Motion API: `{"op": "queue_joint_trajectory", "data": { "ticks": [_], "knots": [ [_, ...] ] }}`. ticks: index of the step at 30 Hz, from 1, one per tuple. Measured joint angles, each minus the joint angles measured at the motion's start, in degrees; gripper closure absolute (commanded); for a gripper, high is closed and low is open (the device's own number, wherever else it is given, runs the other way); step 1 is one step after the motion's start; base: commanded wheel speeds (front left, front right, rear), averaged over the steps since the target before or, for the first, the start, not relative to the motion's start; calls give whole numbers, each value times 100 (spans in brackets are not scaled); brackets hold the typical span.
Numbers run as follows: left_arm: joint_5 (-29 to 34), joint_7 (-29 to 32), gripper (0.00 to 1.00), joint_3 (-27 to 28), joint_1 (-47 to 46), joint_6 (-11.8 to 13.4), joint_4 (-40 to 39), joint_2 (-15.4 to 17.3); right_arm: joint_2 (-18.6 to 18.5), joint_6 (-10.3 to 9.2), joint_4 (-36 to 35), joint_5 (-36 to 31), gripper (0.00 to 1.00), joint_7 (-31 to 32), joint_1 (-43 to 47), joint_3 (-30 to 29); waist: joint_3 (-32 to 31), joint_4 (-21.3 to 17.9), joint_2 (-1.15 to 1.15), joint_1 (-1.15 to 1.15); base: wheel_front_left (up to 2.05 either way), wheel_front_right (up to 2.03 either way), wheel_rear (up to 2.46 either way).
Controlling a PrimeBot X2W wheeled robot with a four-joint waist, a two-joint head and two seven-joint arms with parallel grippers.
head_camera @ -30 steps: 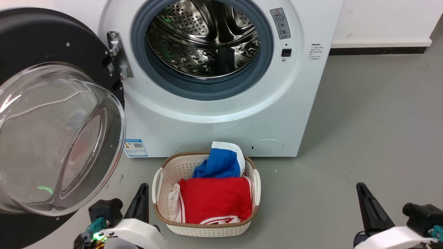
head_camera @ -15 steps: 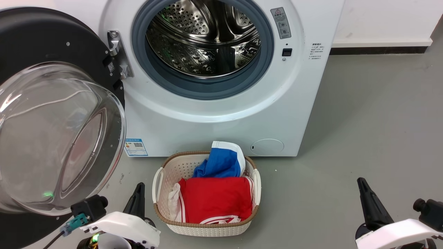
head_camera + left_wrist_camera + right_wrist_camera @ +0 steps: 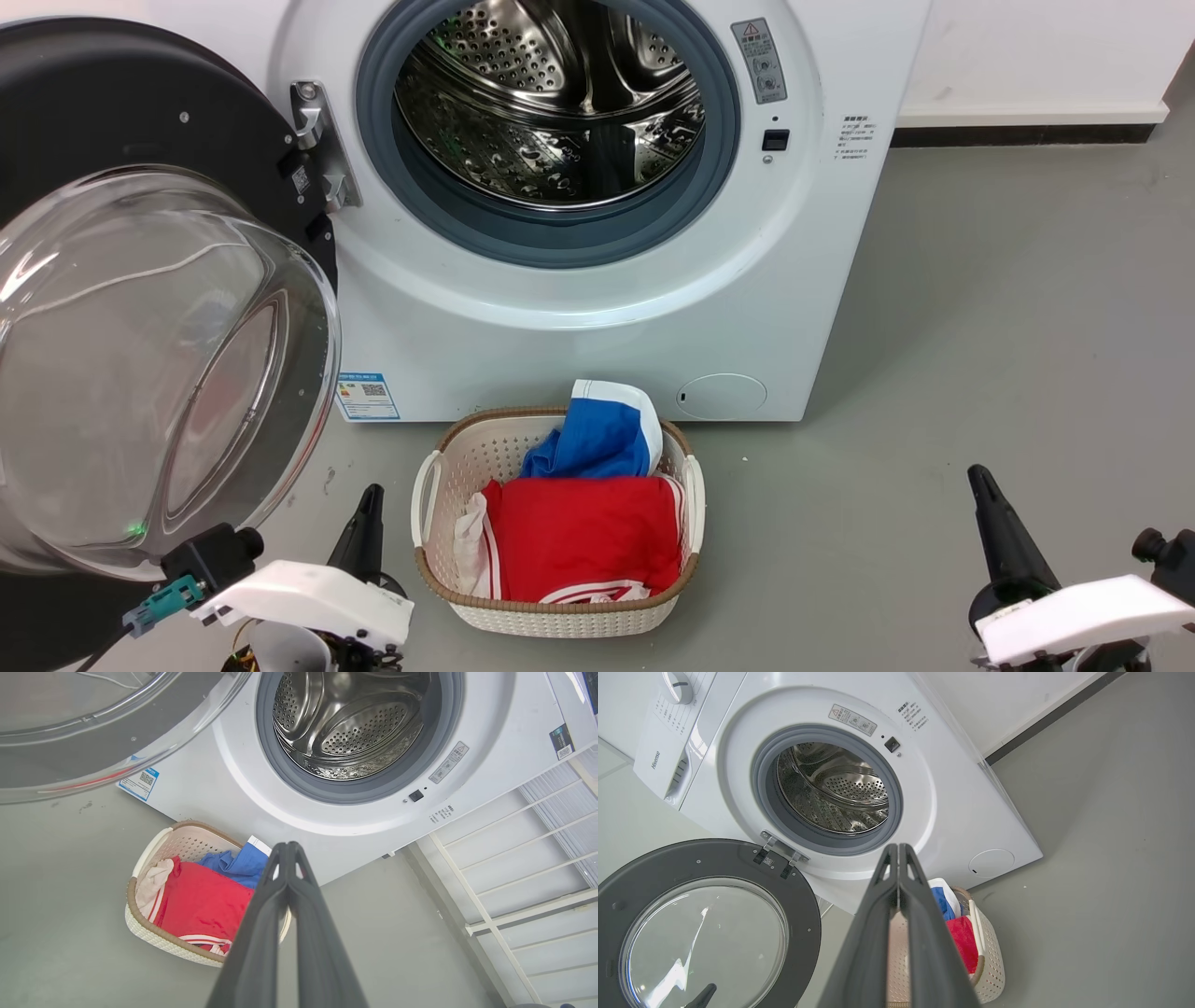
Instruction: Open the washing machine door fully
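Note:
The washing machine door (image 3: 112,103) is a black ring around a bulging clear glass bowl. It stands swung wide open to the left of the machine on its metal hinge (image 3: 316,140), and it also shows in the left wrist view (image 3: 93,718) and the right wrist view (image 3: 705,914). My left gripper (image 3: 371,493) hangs low beside the door's lower edge, apart from it, shut with nothing in it (image 3: 287,847). My right gripper (image 3: 977,474) is low at the far right over bare floor, shut and empty too (image 3: 898,847).
The steel drum (image 3: 551,103) lies open inside its grey rubber ring (image 3: 560,238). A white laundry basket (image 3: 425,485) with red and blue clothes stands on the grey floor before the machine. A small round white flap (image 3: 720,397) is at the lower right of the machine's front.
Both arms have turned a little in the head view, the left one drifting leftward. The door and basket have not moved.

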Motion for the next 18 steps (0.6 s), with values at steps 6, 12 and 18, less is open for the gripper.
{"op": "queue_joint_trajectory", "data": {
  "ticks": [6, 12, 18],
  "knots": [
    [-377, 87, 100, 152, -14, -97, 20, -60, -7, -1, 94, 477, 100, 26, -70, -20, 4, 3, 0, 0, 0, 0, 0],
    [-728, 153, 100, 298, -31, -210, 43, -120, -9, -1, 178, 918, 100, 75, -125, -37, 8, 6, 0, 0, 0, 0, 0],
    [-1058, 242, 100, 426, -52, -311, 64, -199, -11, -1, 258, 1328, 100, 109, -226, -55, 12, 9, 0, 0, 0, 0, 0]
  ]
}}
